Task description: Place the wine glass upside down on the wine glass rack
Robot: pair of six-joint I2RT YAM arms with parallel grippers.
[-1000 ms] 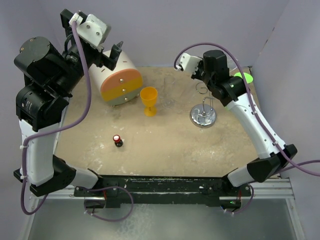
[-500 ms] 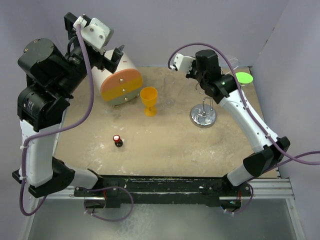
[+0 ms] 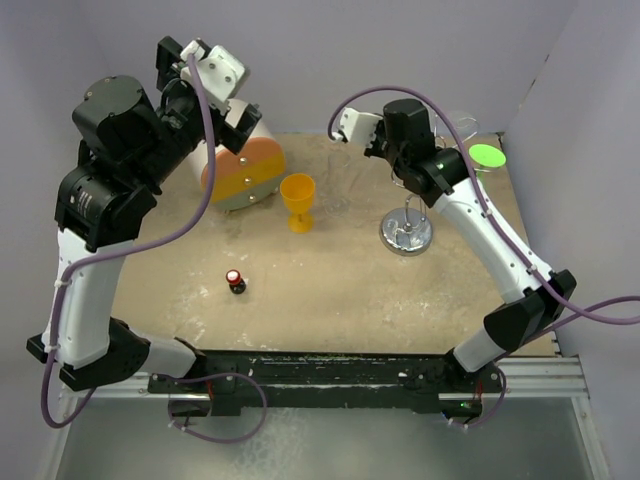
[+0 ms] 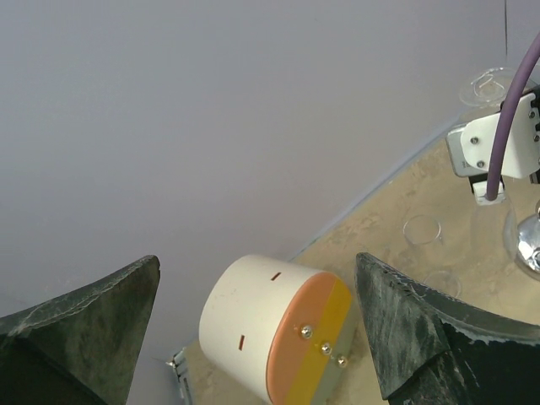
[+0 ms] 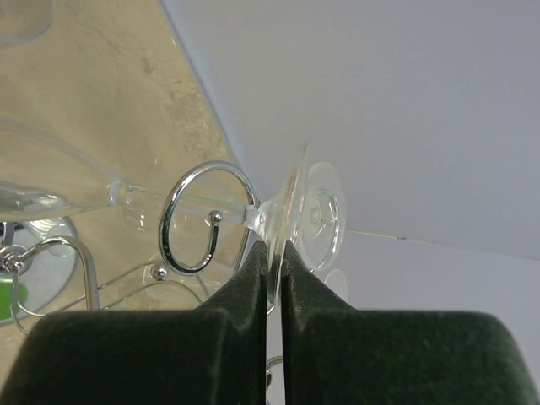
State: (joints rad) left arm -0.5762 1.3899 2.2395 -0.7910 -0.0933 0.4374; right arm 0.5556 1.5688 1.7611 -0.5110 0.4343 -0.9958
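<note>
Fingers (image 5: pixel 243 291) of the right gripper (image 5: pixel 270 253) clench the clear wine glass (image 5: pixel 321 211) by its foot, stem crossing a chrome wine glass rack (image 5: pixel 167 221) loop just ahead; left gripper (image 4: pixel 257 278) spread, empty.

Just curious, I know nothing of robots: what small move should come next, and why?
Probably nudge the glass until its stem seats in a loop of the rack. The right jaws pinch its foot, and the stem only crosses that loop, so letting go now looks premature.
</note>
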